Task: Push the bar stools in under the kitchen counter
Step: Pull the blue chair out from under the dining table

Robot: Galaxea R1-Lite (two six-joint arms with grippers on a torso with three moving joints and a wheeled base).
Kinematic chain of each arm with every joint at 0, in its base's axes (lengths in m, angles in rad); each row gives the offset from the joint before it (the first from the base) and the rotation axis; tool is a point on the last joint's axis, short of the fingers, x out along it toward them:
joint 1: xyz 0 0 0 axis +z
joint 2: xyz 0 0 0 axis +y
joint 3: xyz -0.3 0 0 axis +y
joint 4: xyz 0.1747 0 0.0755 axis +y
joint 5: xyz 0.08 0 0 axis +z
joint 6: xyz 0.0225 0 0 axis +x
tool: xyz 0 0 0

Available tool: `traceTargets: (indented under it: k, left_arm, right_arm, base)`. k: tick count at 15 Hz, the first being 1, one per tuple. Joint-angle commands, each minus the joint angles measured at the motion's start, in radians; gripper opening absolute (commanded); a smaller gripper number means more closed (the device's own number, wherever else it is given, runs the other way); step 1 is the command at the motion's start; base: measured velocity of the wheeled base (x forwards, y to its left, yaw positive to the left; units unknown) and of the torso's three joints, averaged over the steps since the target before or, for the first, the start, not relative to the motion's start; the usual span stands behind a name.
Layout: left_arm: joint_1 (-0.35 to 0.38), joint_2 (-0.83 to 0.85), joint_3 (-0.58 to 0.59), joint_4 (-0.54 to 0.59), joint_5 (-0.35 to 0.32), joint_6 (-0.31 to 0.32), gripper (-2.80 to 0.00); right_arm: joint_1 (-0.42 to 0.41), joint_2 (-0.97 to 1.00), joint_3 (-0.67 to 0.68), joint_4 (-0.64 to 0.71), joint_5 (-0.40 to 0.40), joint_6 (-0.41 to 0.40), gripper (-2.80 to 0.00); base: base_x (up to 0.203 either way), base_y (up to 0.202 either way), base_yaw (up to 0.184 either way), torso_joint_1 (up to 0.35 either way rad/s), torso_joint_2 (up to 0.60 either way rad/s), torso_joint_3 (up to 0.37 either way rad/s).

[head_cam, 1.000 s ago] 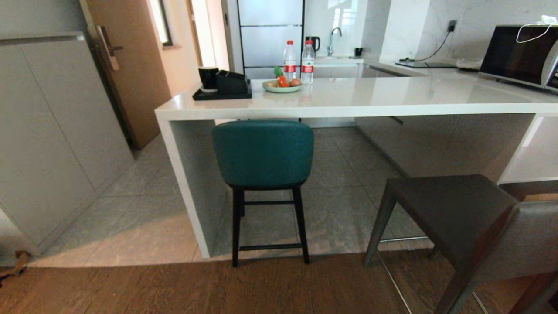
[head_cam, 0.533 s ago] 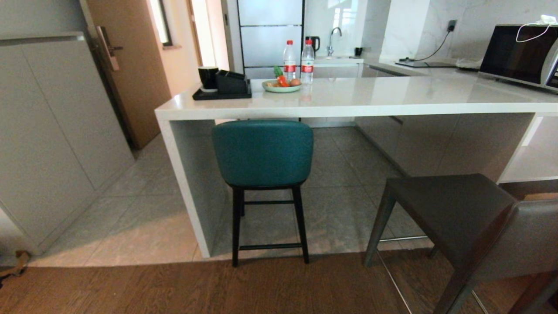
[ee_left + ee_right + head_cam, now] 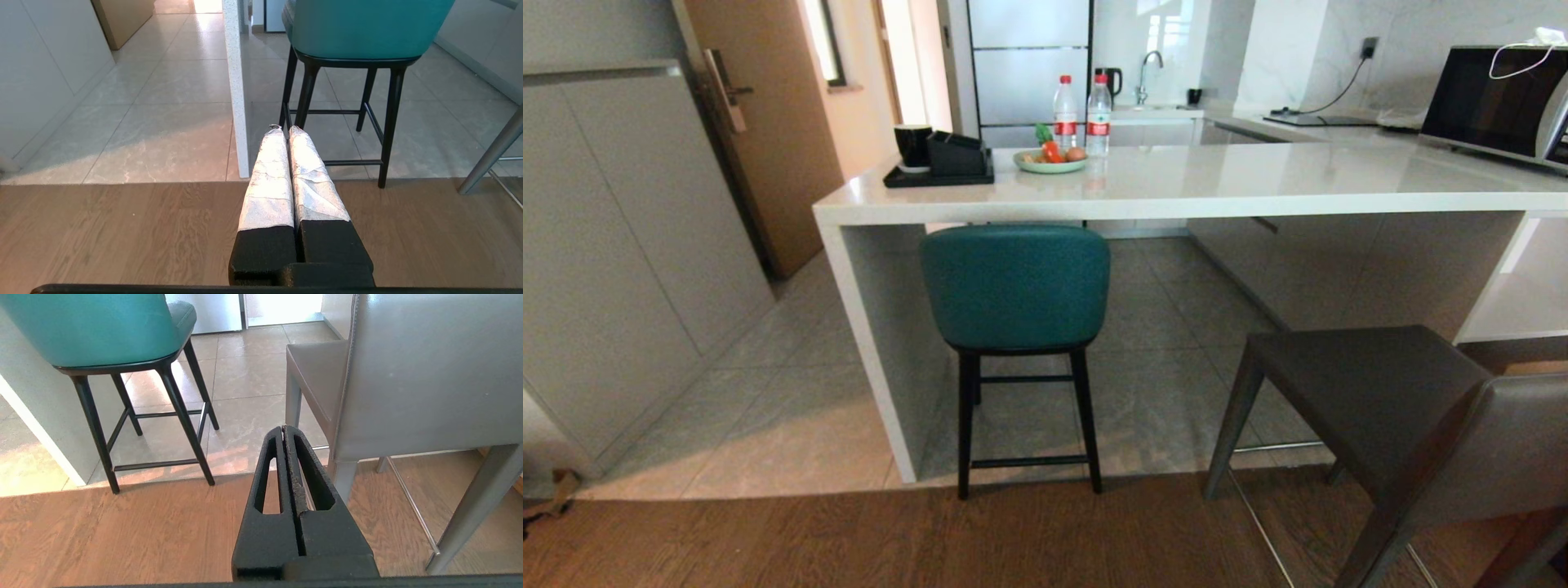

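So, half done I'd say: teal stool (image 3: 1015, 286) sits tucked under the kitchen counter (image 3: 1176, 192), grey stool (image 3: 1388, 408) stands out on the wood floor. Left gripper (image 3: 284, 130) and right gripper (image 3: 284, 428) both pinched together, touching nothing.

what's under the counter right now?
Under the kitchen counter: the teal stool, tucked beside the white end leg, and grey panels. Its seat is hidden behind its backrest. The grey stool stands outside.

Teal stool (image 3: 1015, 286) on black legs — grey stool (image 3: 1372, 400), perhaps leather — glossy white counter (image 3: 1217, 192)
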Motion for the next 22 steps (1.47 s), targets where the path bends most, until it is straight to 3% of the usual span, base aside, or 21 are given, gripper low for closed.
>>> traceTargets:
  k: [1, 22]
  left_arm:
    - [0.001, 0.0, 0.002, -0.001, 0.002, -0.001, -2.8]
    - [0.001, 0.0, 0.001, -0.001, 0.002, -0.01, -2.8]
  right_arm:
    - [0.0, 0.001, 0.005, 0.0, 0.0, 0.001, -2.8]
    - [0.0, 0.001, 0.005, -0.001, 0.0, 0.001, -2.8]
  base:
    - [0.0, 0.0, 0.0, 0.0, 0.0, 0.0]
    - [0.0, 0.0, 0.0, 0.0, 0.0, 0.0]
